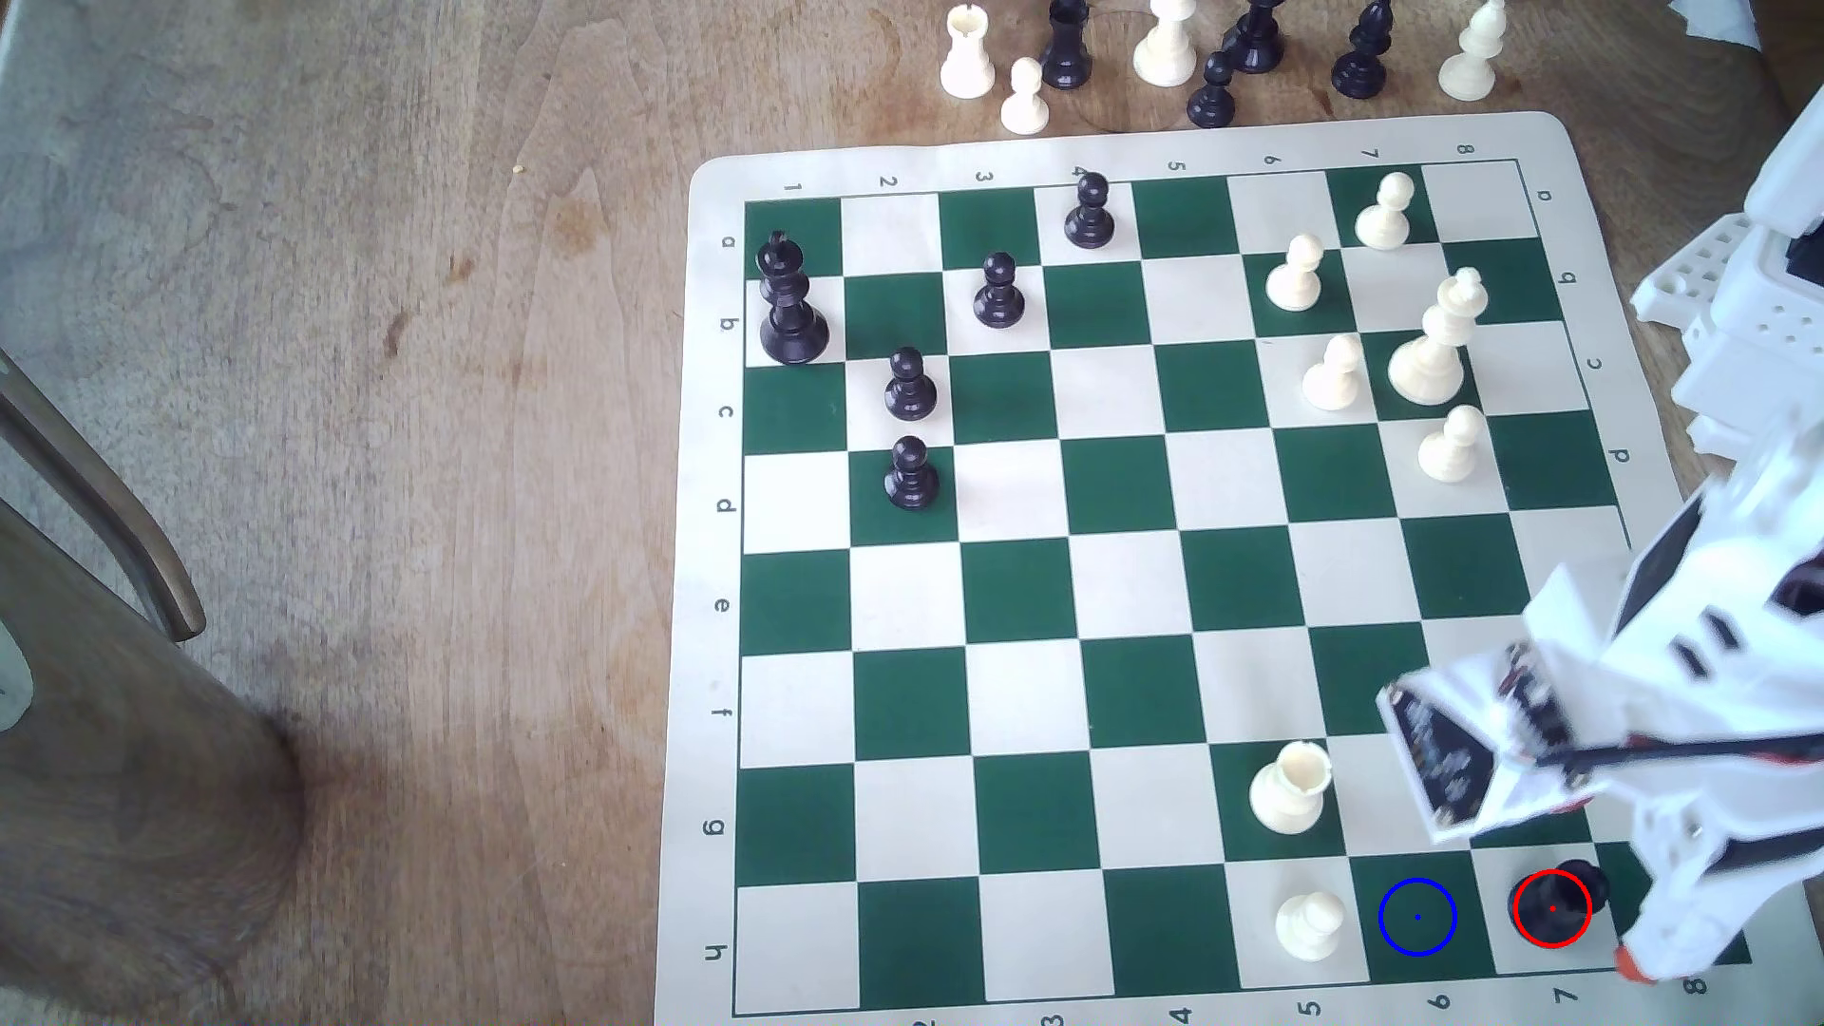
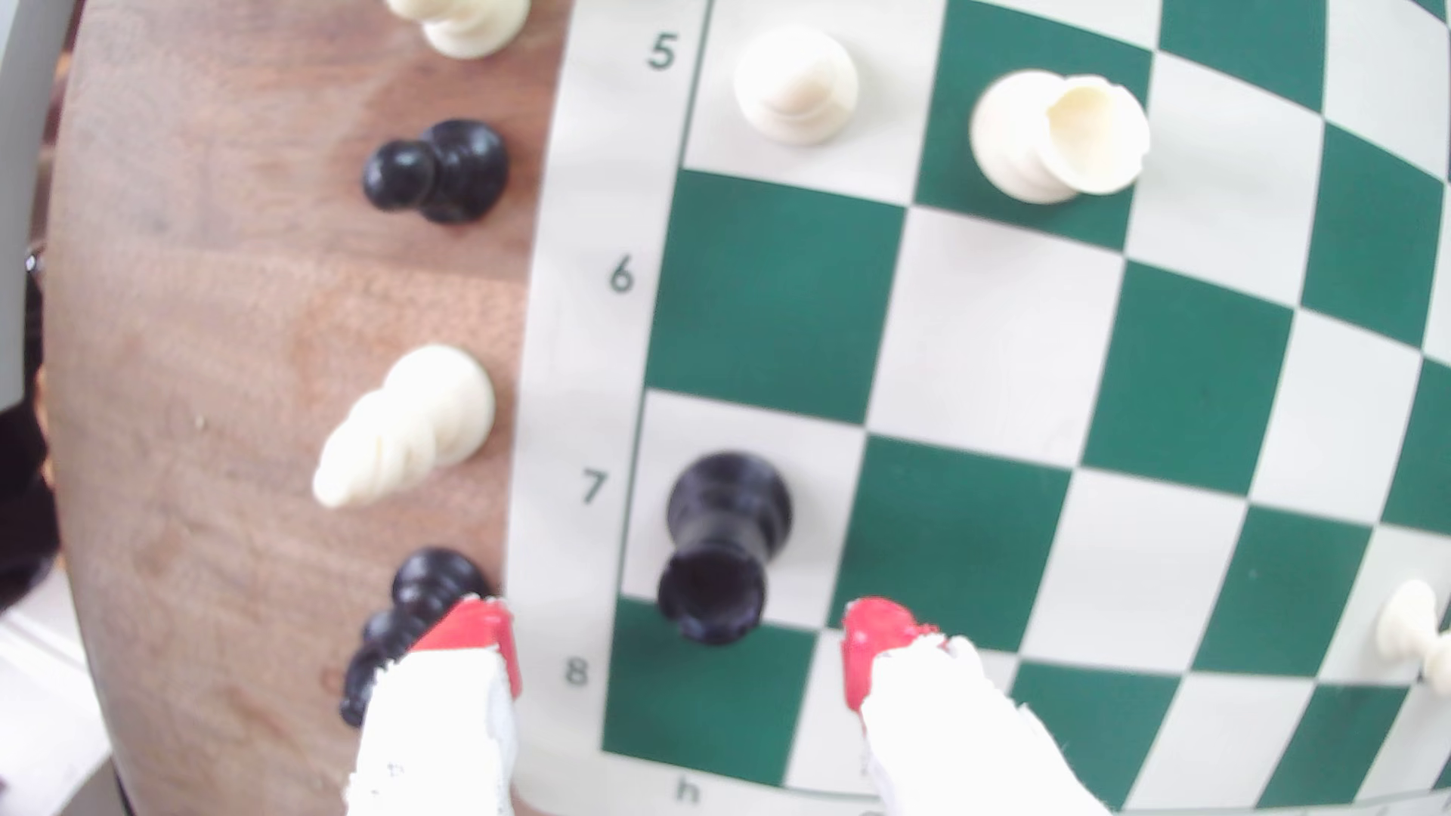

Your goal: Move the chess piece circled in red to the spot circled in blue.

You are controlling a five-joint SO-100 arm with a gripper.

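You see the circled piece point(image 1: 1558, 903) on the board's point(image 1: 1184, 138) near row, the ringed spot point(image 1: 1417, 916) just left of it in the exterior view, a pawn point(image 1: 1308, 924) left again, the gripper point(image 2: 683, 639) spread above the piece.

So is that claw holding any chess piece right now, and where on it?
No, nothing is held. The gripper is open, its red fingertips apart on either side of the black piece without touching it.

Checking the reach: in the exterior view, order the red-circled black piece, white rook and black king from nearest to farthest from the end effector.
1. Red-circled black piece, beside the end effector.
2. White rook, toward the view's left.
3. Black king, far upper left.
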